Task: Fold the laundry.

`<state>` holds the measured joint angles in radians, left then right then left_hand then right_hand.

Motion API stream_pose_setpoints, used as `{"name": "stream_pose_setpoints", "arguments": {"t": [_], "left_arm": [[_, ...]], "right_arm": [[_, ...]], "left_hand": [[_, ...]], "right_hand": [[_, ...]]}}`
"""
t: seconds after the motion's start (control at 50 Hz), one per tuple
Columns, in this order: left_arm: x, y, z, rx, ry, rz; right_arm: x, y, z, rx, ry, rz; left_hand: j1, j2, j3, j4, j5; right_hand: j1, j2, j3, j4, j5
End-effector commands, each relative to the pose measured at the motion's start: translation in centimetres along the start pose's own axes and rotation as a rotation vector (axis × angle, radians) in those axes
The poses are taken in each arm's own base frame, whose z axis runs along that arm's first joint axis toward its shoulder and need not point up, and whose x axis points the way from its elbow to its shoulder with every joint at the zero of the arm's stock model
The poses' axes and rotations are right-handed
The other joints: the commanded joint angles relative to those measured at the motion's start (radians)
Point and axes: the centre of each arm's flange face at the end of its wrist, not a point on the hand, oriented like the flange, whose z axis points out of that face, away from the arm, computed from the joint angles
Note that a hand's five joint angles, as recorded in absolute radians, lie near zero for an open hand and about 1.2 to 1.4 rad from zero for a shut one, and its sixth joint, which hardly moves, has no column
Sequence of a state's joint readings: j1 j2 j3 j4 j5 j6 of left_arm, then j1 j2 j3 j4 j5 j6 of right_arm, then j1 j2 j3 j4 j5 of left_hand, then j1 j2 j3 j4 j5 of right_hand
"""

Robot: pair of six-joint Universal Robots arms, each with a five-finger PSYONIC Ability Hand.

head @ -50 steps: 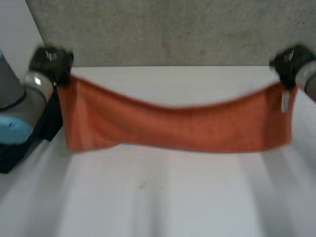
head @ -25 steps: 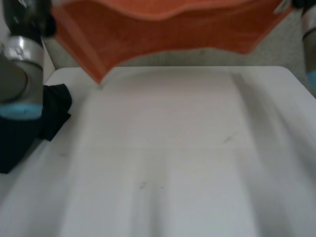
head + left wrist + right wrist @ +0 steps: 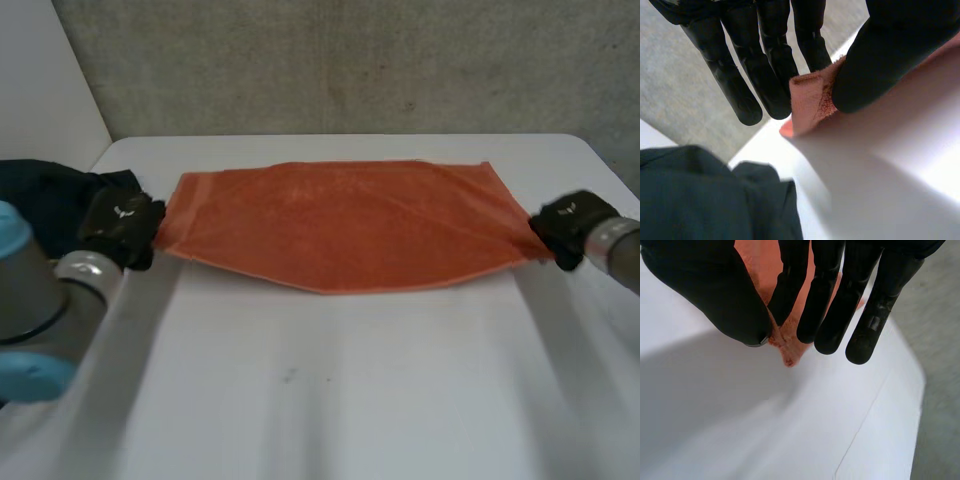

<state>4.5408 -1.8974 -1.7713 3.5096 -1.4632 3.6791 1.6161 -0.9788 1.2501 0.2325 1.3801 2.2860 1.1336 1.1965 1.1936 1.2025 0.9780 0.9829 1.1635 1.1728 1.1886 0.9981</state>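
Note:
An orange towel is spread over the far half of the white table, stretched between my two hands. My left hand grips its left end: in the left wrist view the thumb pinches an orange corner against the fingers. My right hand holds the right end, and in the right wrist view its thumb and a finger nip the towel's corner just above the table.
A dark garment is heaped at the table's left edge beside my left hand, also under that hand as dark cloth. A grey wall rises behind the table. The table's right edge runs near my right hand.
The towel was hanging in the air, swung up high, and has now come down over the table, its near edge still in the air. Both hands have dropped low to the table's sides, still pinching its ends.

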Motion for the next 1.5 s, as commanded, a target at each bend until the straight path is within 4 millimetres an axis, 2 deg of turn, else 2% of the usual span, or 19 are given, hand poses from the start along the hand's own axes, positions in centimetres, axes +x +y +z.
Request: {"name": "stream_pose_setpoints", "arguments": {"t": [0.02,0.04,0.12,0.18,0.24,0.34,0.44,0.52,0.66,0.86,0.88,0.9,0.94,1.02,1.12,1.18,1.26,1.36,1.5], "left_arm": [[-0.8,-1.1,-8.2,-0.248,0.12,0.053],[-0.7,-0.9,-9.2,-0.294,0.144,0.054],[0.3,-0.2,-12.5,-0.446,0.266,0.06],[0.3,-0.6,-12.0,-0.405,0.258,0.074],[-0.5,-0.9,-9.4,-0.294,0.178,0.087],[-0.5,0.0,-5.1,-0.238,0.129,0.092],[-0.3,1.6,-0.6,-0.219,0.101,-0.004],[0.1,1.8,2.2,-0.174,0.068,-0.064],[0.5,1.8,5.3,-0.134,-0.015,-0.049],[2.3,1.5,8.3,-0.077,-0.034,-0.033],[2.4,1.4,8.4,-0.074,-0.032,-0.034],[2.8,1.3,8.3,-0.068,-0.022,-0.032],[3.2,0.9,8.1,-0.058,-0.01,-0.034],[3.4,-1.2,7.4,-0.006,-0.011,-0.027],[2.0,-3.6,5.0,0.032,-0.038,-0.063],[1.4,-4.5,3.6,0.043,-0.043,-0.084],[1.2,-5.0,1.2,0.048,-0.031,-0.12],[1.9,-4.3,-1.0,0.031,-0.011,-0.151],[2.7,-3.3,-1.9,0.019,0.003,-0.155]], "right_arm": [[0.2,2.4,-8.4,-0.209,-0.139,-0.185],[0.3,3.1,-10.2,-0.241,-0.157,-0.249],[0.9,3.4,-12.5,-0.254,-0.13,-0.322],[1.2,3.3,-12.6,-0.229,-0.097,-0.288],[1.6,3.1,-11.7,-0.192,-0.056,-0.259],[2.0,4.0,-6.9,-0.142,0.004,-0.187],[1.0,1.8,-2.5,-0.047,0.061,-0.207],[1.1,1.8,0.5,-0.049,0.126,-0.219],[0.8,0.4,4.9,0.042,0.216,-0.262],[1.4,-1.0,8.9,0.113,0.333,-0.268],[1.4,-1.1,9.1,0.117,0.344,-0.267],[1.6,-1.3,9.2,0.121,0.357,-0.249],[1.6,-1.7,9.0,0.131,0.356,-0.234],[3.1,-3.1,7.5,0.182,0.39,-0.118],[5.9,-6.0,2.2,0.313,0.404,0.094],[7.1,-6.2,0.1,0.354,0.388,0.143],[7.3,-4.5,-1.6,0.352,0.307,0.168],[4.9,-0.7,-2.8,0.247,0.153,0.189],[2.3,3.8,-3.2,0.109,0.073,0.134]], "left_hand": [[0.263,0.2,0.203,0.194,0.244],[0.263,0.2,0.203,0.194,0.244],[0.263,0.2,0.203,0.194,0.244],[0.263,0.2,0.203,0.194,0.244],[0.263,0.2,0.203,0.194,0.244],[0.263,0.2,0.203,0.194,0.244],[0.263,0.2,0.203,0.194,0.244],[0.263,0.2,0.203,0.194,0.244],[0.263,0.2,0.203,0.194,0.244],[0.263,0.2,0.203,0.194,0.244],[-0.028,-0.091,-0.088,-0.097,-0.047],[-0.911,-0.974,-0.971,-0.98,-0.93],[-0.837,-0.899,-0.897,-0.905,-0.855],[-0.959,-1.022,-1.019,-1.028,-0.978],[-0.959,-1.022,-1.019,-1.028,-0.978],[-0.959,-1.022,-1.019,-1.028,-0.978],[-0.959,-1.022,-1.019,-1.028,-0.978],[-0.959,-1.022,-1.019,-1.028,-0.978],[-0.959,-1.022,-1.019,-1.028,-0.978]], "right_hand": [[0.413,0.233,0.223,0.208,0.224],[0.413,0.233,0.223,0.208,0.224],[0.413,0.233,0.223,0.208,0.224],[0.413,0.233,0.223,0.208,0.224],[0.413,0.233,0.223,0.208,0.224],[0.413,0.233,0.223,0.208,0.224],[0.413,0.233,0.223,0.208,0.224],[0.413,0.233,0.223,0.208,0.224],[0.413,0.233,0.223,0.208,0.224],[0.413,0.233,0.223,0.208,0.224],[0.074,-0.106,-0.116,-0.131,-0.115],[-0.808,-0.989,-0.998,-1.014,-0.998],[-0.808,-0.989,-0.998,-1.014,-0.998],[-0.808,-0.989,-0.998,-1.014,-0.998],[-0.808,-0.989,-0.998,-1.014,-0.998],[-0.808,-0.989,-0.998,-1.014,-0.998],[-0.808,-0.989,-0.998,-1.014,-0.998],[-0.808,-0.989,-0.998,-1.014,-0.998],[-0.494,-0.674,-0.683,-0.699,-0.683]]}}
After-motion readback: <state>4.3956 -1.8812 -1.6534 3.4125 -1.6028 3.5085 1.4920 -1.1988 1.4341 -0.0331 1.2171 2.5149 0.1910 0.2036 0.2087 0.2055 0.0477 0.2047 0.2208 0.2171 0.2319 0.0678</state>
